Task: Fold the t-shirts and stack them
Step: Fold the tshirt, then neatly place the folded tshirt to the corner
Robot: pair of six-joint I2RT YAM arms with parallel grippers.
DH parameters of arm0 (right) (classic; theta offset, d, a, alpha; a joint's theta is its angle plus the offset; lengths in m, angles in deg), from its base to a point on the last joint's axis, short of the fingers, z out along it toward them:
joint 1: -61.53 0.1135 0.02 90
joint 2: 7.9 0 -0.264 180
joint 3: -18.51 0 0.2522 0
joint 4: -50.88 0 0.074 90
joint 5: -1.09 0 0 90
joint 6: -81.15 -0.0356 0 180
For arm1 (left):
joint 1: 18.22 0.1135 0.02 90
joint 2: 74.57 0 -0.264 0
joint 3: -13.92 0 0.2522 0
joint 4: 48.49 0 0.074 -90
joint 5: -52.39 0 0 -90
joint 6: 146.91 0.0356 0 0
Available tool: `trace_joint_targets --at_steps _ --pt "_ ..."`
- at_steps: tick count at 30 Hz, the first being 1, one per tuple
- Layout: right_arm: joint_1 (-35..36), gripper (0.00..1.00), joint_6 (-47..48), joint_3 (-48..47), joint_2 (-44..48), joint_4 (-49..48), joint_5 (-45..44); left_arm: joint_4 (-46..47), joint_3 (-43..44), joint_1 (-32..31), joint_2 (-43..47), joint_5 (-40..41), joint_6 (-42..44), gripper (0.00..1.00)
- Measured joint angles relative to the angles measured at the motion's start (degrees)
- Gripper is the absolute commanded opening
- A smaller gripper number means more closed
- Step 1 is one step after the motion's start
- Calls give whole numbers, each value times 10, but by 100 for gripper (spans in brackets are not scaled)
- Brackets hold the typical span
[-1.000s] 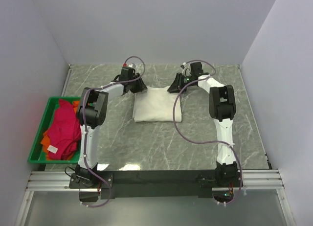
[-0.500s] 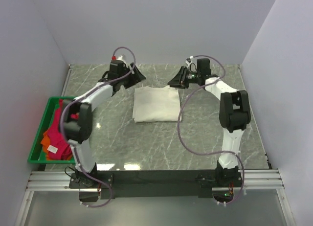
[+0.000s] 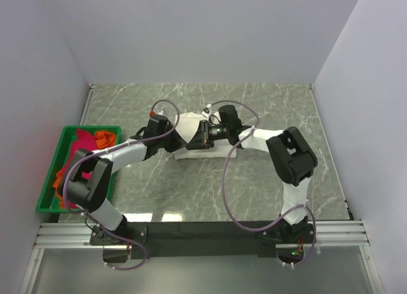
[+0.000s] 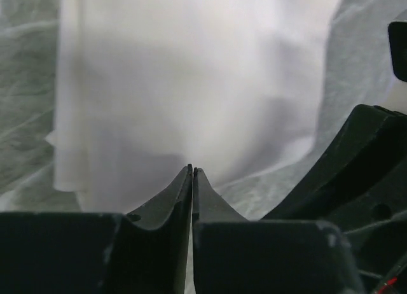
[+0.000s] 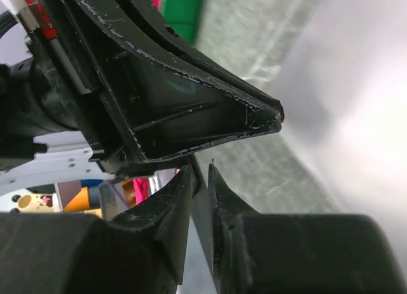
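Just ahead of the left claw (image 4: 192, 172), the cream t-shirt (image 4: 191, 71) was seen lying on the worktop (image 3: 273, 109), with its near edge right at the fingertips (image 4: 178, 187). That claw was shut tight, finger against finger. Whether a thin fold of cloth was nipped between them could not be told. Directly facing it and almost touching, the right claw (image 5: 201, 170) was held with only a slim gap between its fingers, and it could not be told whether anything was caught there. Both claws were set close together over the shirt, so a fold of the cream shirt was judged to be in hand, with stacking not yet begun. Well off to the left claw's outer side, the pink t-shirt (image 3: 77, 143) and the orange t-shirt (image 3: 102, 138) lay unfolded in the green crate (image 3: 82, 128). For the next move, a sure pinch on the cloth edge by both claws would be called for. An even lift and carry across would then be needed, so that the layer could be laid flat without bunching.
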Motion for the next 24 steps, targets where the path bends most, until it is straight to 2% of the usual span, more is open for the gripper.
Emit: trace_joint_targets --at_steps 4,7,10,16,24 --pt "1 17 3 -13 -69 -5 -1 5 -8 3 -39 17 -4 2" --pt "-5 10 11 -45 -132 16 -6 12 -8 9 -63 28 -4 1" --pt "-12 8 -3 -49 -165 14 2 22 -10 16 -88 30 -6 1" --pt "-36 8 -25 -27 -159 -24 12 77 -19 25 -113 10 -20 1" --pt "-124 6 59 12 -82 81 -5 99 -23 30 -119 -2 -25 1"
